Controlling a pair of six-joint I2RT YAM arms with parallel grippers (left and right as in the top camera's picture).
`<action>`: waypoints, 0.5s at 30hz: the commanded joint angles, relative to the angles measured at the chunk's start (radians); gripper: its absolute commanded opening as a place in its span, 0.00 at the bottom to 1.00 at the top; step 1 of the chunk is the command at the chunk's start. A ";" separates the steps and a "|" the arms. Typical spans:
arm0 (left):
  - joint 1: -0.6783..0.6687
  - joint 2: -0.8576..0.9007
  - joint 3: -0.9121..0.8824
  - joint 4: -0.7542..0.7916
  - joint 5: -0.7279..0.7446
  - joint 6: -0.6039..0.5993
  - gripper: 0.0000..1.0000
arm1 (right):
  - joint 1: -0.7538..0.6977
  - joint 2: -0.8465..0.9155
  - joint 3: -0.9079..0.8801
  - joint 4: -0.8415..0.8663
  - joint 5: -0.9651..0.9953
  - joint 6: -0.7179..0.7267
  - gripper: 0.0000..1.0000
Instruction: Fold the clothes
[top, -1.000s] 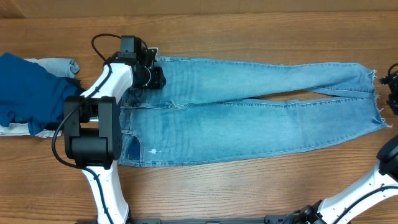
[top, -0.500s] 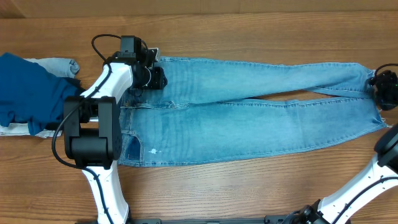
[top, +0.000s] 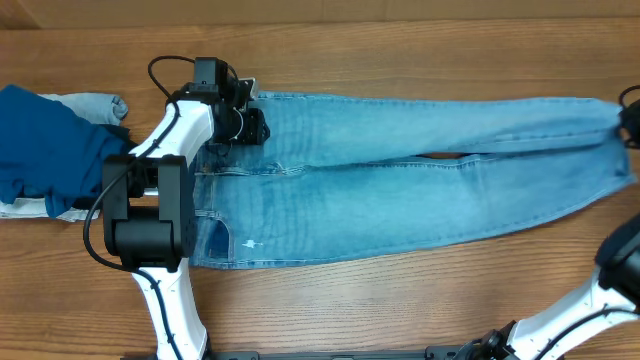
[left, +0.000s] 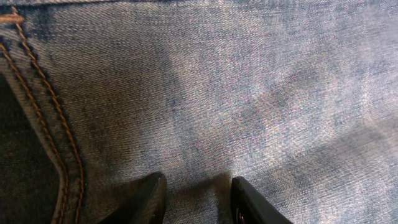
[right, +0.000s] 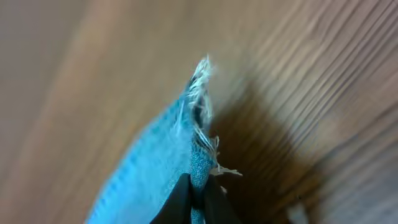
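The light-blue jeans (top: 400, 190) lie flat across the table, waist at the left and legs running right. My left gripper (top: 245, 125) rests on the top of the waist. In the left wrist view its fingers stand a little apart with no denim pinched between them (left: 198, 200). At the far right edge my right gripper (top: 630, 112) is shut on the frayed hem (right: 200, 118) of the upper leg, and in the right wrist view the fingertips (right: 198, 200) clamp the fabric edge above the wood.
A dark navy garment (top: 40, 150) lies over pale grey folded ones (top: 98, 103) at the left edge. The left arm's black base (top: 150, 220) stands over the jeans' waist. The right arm's white link (top: 590, 305) crosses the lower right corner.
My right gripper came in from the right edge onto the upper leg's hem and shut on it. That hem has since been lifted. The left arm has not moved.
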 joint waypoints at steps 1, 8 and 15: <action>-0.008 0.052 -0.017 -0.024 -0.012 -0.003 0.38 | -0.009 -0.069 0.038 0.032 0.122 0.003 0.08; -0.008 0.052 -0.017 -0.016 -0.012 -0.002 0.38 | -0.009 -0.069 0.037 -0.007 0.174 -0.001 0.52; -0.008 0.039 0.003 -0.042 -0.012 0.005 0.37 | 0.050 -0.066 0.037 -0.107 0.047 0.003 0.67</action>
